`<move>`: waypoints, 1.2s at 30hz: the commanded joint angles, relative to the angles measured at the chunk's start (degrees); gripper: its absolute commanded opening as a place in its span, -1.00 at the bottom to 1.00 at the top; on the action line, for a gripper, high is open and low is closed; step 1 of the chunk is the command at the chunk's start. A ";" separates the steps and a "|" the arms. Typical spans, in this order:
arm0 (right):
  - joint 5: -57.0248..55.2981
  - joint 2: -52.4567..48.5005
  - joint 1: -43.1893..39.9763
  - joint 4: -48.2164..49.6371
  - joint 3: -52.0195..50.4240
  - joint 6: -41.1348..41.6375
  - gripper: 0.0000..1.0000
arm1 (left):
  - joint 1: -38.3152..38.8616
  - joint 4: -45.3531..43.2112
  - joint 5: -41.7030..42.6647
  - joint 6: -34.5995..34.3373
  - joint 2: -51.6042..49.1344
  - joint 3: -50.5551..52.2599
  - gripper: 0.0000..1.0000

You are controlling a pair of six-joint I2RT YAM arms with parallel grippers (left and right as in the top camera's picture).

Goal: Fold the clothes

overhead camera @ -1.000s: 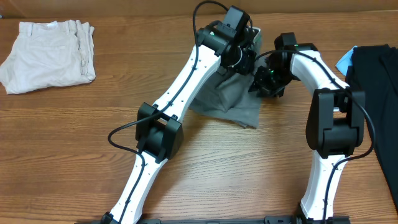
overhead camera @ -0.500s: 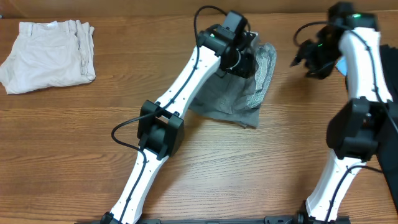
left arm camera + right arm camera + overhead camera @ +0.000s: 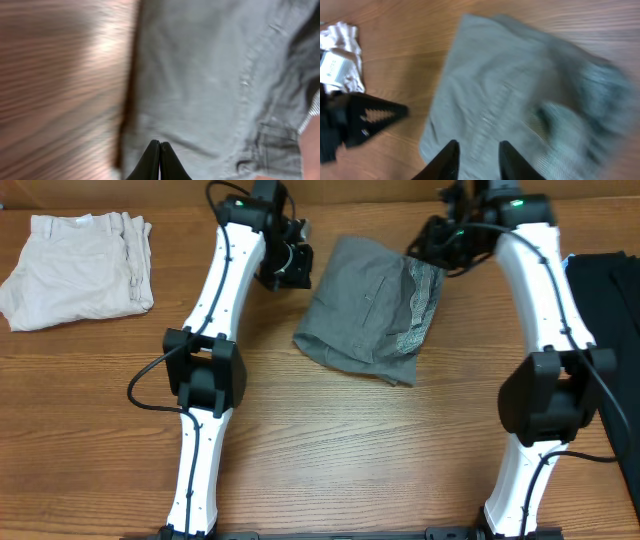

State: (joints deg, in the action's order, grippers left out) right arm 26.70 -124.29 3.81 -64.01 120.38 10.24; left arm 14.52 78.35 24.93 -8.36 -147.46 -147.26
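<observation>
A wooden desk [image 3: 330, 450] is seen from above, with two white robot arms rising from its near edge and reaching toward the far side. Between the arms, around mid-desk, lie the grey shorts [image 3: 365, 310], roughly folded into a lumpy, slanted rectangle. A pocket seam shows on top, and a paler patterned lining is turned out along their right side. Neither gripper touches them. Beyond, just off the shorts' far left corner, the left gripper [image 3: 285, 265] hovers. Its wrist camera shows the two dark fingertips pressed together with nothing between them, and below them the shorts' left edge against bare wood. At the shorts' far right corner hangs the right gripper [image 3: 430, 248]. Its wrist camera shows its fingers [image 3: 451, 159] spread apart and empty, with the blurred grey cloth below. At the far left of the desk, well apart from the rest, sit the cream shorts [image 3: 80, 268], folded into a neat square. A black garment [image 3: 610, 320] lies along the right edge, partly out of view.
</observation>
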 commanded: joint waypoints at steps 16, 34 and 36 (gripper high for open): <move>-6.27 -12.79 -5.03 2.49 -3.43 -0.74 -0.45 | 4.17 -2.10 5.49 6.27 -10.56 0.92 -0.92; 4.22 -8.13 -0.15 -23.19 9.16 -4.37 -0.54 | -0.96 -3.58 1.97 6.69 -0.87 -1.81 -0.88; 4.31 -8.22 2.21 -23.21 7.08 -4.37 -0.53 | -0.20 -5.27 2.62 6.69 -0.94 -1.79 -0.88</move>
State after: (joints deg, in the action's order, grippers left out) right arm 26.92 -134.61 0.89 -86.87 128.40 8.21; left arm 12.12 74.98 27.77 -2.79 -152.62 -147.50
